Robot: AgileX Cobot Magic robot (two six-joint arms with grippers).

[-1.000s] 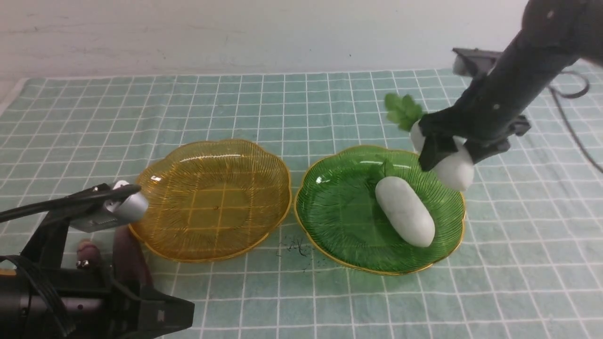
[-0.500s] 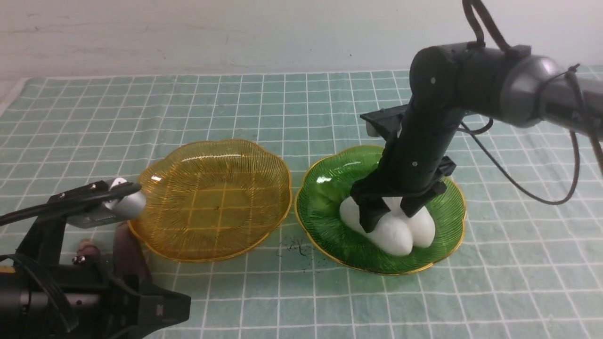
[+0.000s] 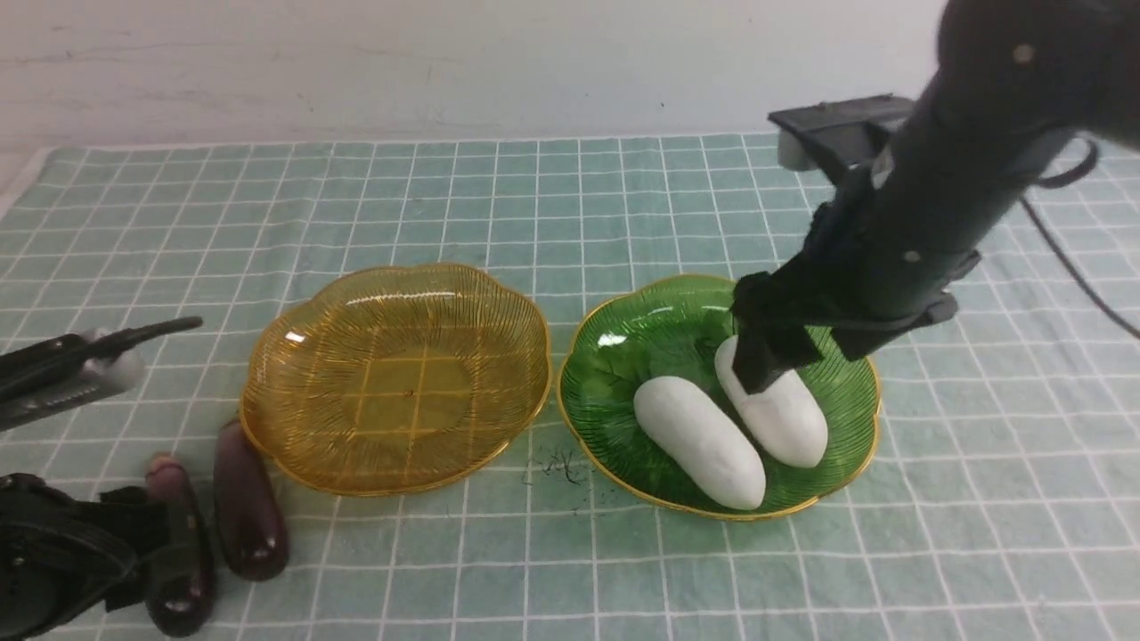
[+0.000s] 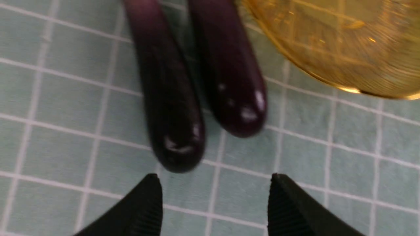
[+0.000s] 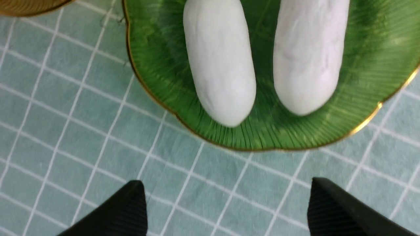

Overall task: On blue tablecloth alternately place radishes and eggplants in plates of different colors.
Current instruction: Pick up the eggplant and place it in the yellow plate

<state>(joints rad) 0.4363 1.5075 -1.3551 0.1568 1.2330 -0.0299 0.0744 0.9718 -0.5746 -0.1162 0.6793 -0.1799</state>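
Note:
Two white radishes (image 3: 699,441) (image 3: 785,417) lie side by side in the green plate (image 3: 614,392); the right one is partly hidden by my right gripper. My right gripper (image 3: 784,343) hovers open and empty just above them. In the right wrist view both radishes (image 5: 220,62) (image 5: 308,55) lie in the green plate (image 5: 262,137), beyond the open gripper (image 5: 226,183). The amber plate (image 3: 396,378) is empty. Two dark purple eggplants (image 3: 249,503) (image 3: 178,543) lie on the blue tablecloth (image 3: 534,205) at its near left. My left gripper (image 4: 213,178) is open and empty, just short of the eggplants (image 4: 170,98) (image 4: 229,75).
The left arm's black body (image 3: 53,561) fills the near left corner, with its silver camera (image 3: 71,378) above. A small dark tangle of threads (image 3: 557,467) lies on the cloth between the plates. The amber plate's rim (image 4: 344,85) is close beside one eggplant.
My right gripper lowered the second radish into the green plate beside the first, let go and rose. My left arm drew back to the left, uncovering both eggplants.

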